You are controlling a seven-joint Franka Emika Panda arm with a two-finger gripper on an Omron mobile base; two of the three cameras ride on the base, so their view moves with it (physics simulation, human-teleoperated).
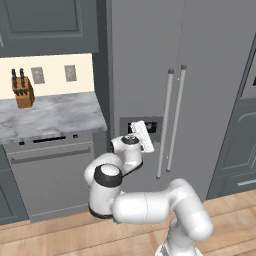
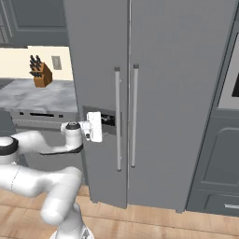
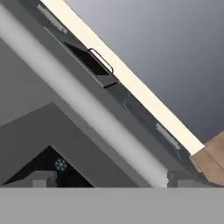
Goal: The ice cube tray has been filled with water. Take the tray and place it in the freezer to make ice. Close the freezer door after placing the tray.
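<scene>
The freezer door (image 1: 140, 95) is standing slightly ajar, its dispenser panel (image 2: 106, 120) at nine o'clock of its handle (image 2: 117, 119); the gripper (image 3: 105, 178), fingers spread and empty, is hovering at that panel.

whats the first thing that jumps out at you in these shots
The white arm's gripper, jaws open and empty, is right up against the dark dispenser panel low on the freezer door, which is slightly open, beside its long silver handle. Off to the left, a wooden knife block stands on the marble counter.
</scene>
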